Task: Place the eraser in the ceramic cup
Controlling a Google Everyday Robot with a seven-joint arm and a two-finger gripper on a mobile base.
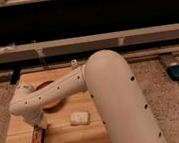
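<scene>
The pincer (40, 130) is set over the eraser (37, 140) near the desk (73, 139) edge; its grip cannot be told, so slippage is risked.

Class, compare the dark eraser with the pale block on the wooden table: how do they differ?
The eraser is dark with a reddish stripe; the pale block is whitish. The eraser is held just above the table's front left with the tool right over it; the pale block lies apart, untouched, to its right. Both are small blocks.
</scene>
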